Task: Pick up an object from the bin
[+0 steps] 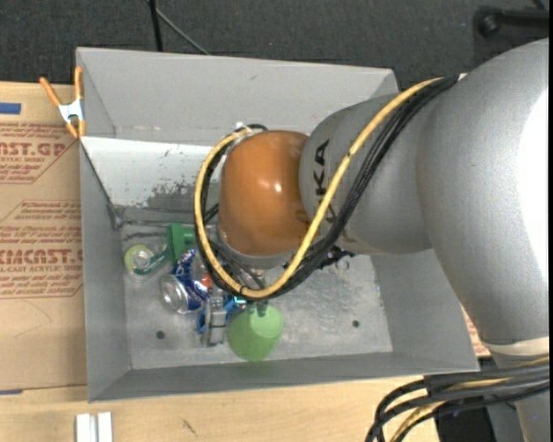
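Observation:
My gripper [214,319] reaches down at the bin's front left, mostly hidden under the arm's wrist. A light green, apple-shaped thing [254,333] lies right beside it on the right, touching or nearly touching. On the gripper's left lies a crumpled blue and silver thing [179,289]. Whether anything is in the gripper I cannot tell.
A dark green block [179,239] stands further back on the left, and a pale green see-through round thing [140,259] lies near the left wall. The arm covers the bin's middle and right. Bare floor shows at the front right.

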Controlling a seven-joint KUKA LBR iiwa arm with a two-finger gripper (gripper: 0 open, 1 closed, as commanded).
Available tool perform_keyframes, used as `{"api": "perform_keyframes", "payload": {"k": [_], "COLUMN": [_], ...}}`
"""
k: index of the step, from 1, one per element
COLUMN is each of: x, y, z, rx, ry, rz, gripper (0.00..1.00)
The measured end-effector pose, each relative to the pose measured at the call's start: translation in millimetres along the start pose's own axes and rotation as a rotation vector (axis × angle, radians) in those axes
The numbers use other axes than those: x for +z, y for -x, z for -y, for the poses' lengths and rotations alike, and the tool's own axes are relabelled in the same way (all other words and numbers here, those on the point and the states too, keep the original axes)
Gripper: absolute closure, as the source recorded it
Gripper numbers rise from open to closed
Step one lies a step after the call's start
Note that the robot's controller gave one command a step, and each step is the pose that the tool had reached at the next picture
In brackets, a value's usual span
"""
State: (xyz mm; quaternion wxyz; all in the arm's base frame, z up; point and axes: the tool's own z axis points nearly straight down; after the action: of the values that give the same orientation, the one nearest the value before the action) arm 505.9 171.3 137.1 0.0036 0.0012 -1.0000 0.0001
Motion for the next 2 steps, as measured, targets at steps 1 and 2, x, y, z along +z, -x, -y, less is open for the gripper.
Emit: {"api": "perform_keyframes", "payload": {"k": [1,2], "x": [67,36], "y": [65.5,53.8], "z": [44,35], "rx": [-0.132,-0.050], "ry": [0.002,0.002], "rz": [0.015,0.010], "gripper": [0.00,0.00]}}
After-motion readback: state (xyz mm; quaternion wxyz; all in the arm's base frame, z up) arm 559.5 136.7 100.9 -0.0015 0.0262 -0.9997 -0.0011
